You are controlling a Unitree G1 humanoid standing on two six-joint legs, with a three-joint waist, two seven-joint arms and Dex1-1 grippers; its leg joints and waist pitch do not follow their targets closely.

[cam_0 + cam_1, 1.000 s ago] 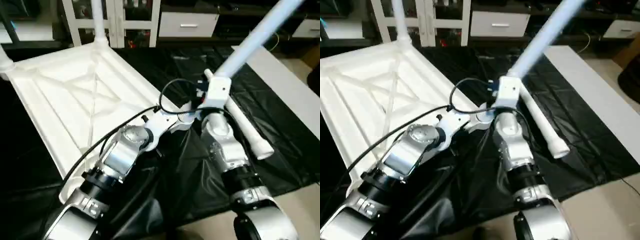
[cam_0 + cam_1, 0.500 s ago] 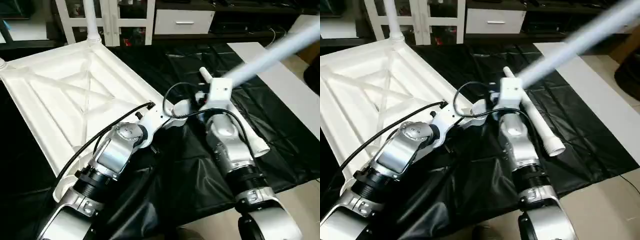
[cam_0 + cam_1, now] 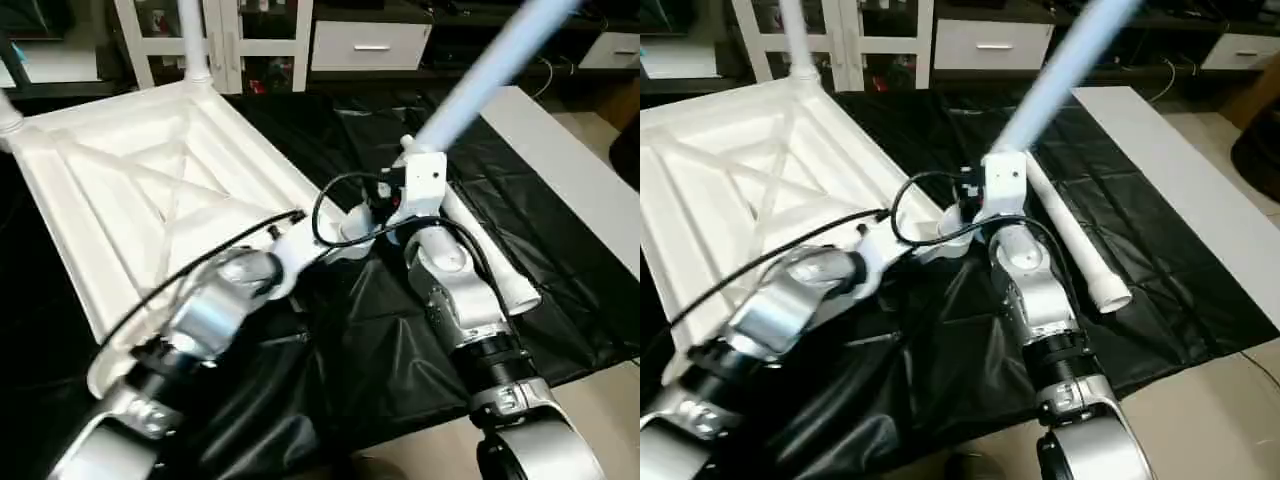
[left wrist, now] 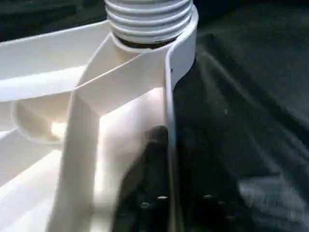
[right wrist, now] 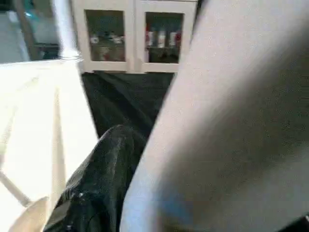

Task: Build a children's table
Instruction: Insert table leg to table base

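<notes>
Here, nearest, right gripper (image 3: pixel 415 175) closed around a long white leg (image 3: pixel 490 70), held slanting up and away to the right. Just left of it, left gripper (image 4: pixel 166 145) pinching the rim of the upturned table top (image 3: pixel 150 190) near a threaded corner socket (image 4: pixel 149 19). Needs tilting upright over that socket, judging so. Another leg (image 3: pixel 480 250) flat on black sheet (image 3: pixel 560 260) beside; farther, two legs (image 3: pixel 193 40) already standing.

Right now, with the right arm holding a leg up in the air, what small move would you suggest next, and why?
Probably swing the raised leg upright over the near corner socket: its threads aren't engaged there yet and it leans away. The left gripper pinches the top's rim beside it.
</notes>
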